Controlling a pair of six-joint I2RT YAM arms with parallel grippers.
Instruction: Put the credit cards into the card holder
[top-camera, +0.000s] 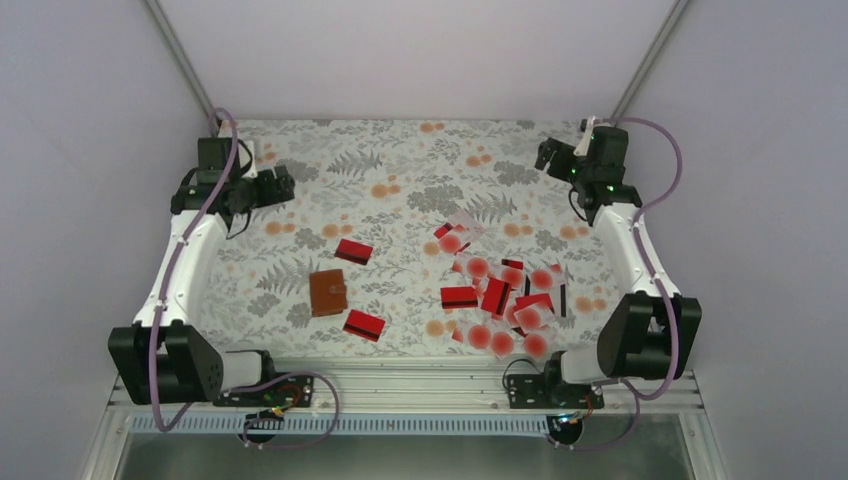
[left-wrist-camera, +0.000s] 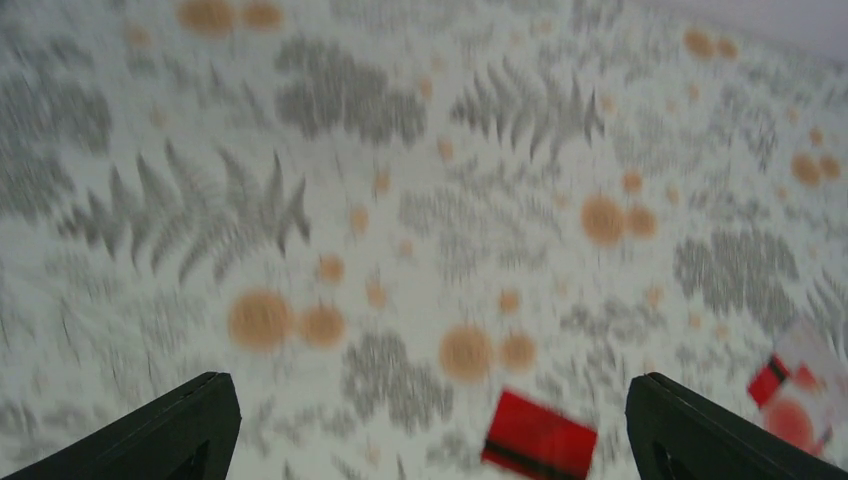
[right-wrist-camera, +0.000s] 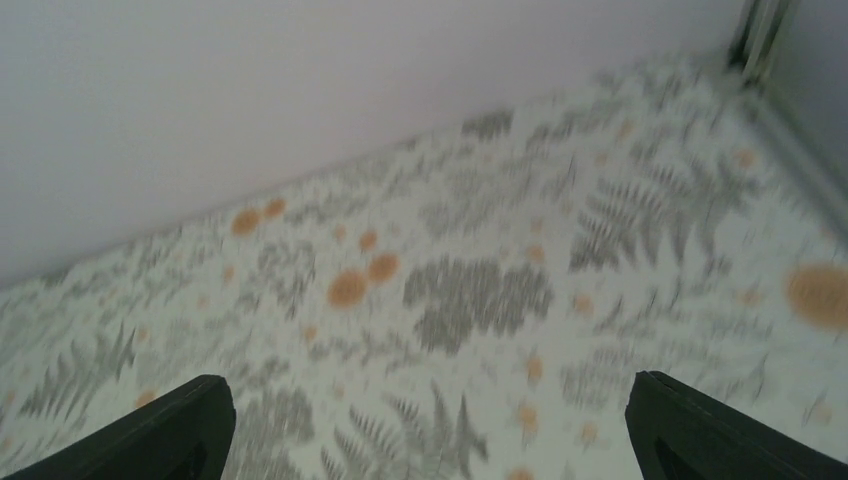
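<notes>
The brown card holder (top-camera: 327, 293) lies closed on the patterned cloth left of centre. A red card (top-camera: 353, 250) lies just above it and another red card (top-camera: 364, 324) just below it. A heap of red and whitish red-dot cards (top-camera: 500, 296) spreads over the right half. My left gripper (top-camera: 283, 186) is open and empty at the far left, well above the holder. In the left wrist view a red card (left-wrist-camera: 540, 446) lies ahead between the open fingers (left-wrist-camera: 165, 425). My right gripper (top-camera: 549, 154) is open and empty at the far right, beyond the heap.
The patterned cloth (top-camera: 400, 170) covers the table. Pale walls stand close on the left, right and far sides. A metal rail (top-camera: 400, 385) runs along the near edge by the arm bases.
</notes>
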